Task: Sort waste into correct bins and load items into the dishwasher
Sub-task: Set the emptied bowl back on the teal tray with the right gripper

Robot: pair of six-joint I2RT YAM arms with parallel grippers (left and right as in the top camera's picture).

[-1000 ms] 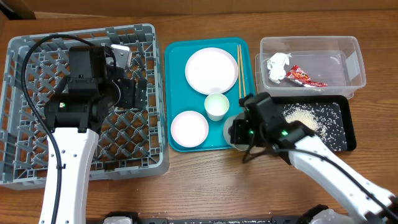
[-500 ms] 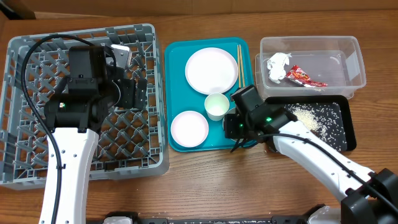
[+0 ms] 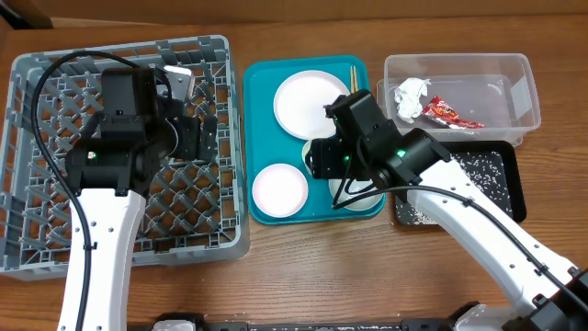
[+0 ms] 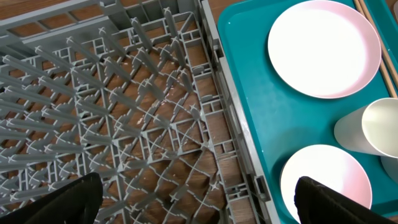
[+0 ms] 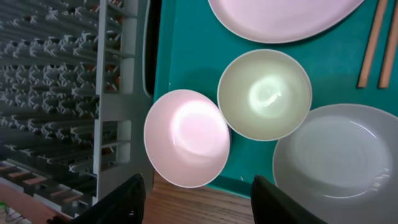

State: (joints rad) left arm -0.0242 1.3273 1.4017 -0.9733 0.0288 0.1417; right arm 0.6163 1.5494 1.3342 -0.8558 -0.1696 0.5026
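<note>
Over the teal tray (image 3: 262,138), the right gripper (image 5: 199,205) hung with fingers parted and empty above a cup (image 5: 264,93), small bowl (image 5: 186,137) and plate (image 3: 308,101), with the chopsticks (image 3: 353,78) alongside. Left gripper (image 4: 199,208) stood wide open, empty, above the grey dish rack (image 4: 124,124).

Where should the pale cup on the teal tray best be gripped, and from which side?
Its rim, from above: the cup stands upright, mouth open, so one finger should fit inside. The rim toward the chopsticks looks freest.
</note>
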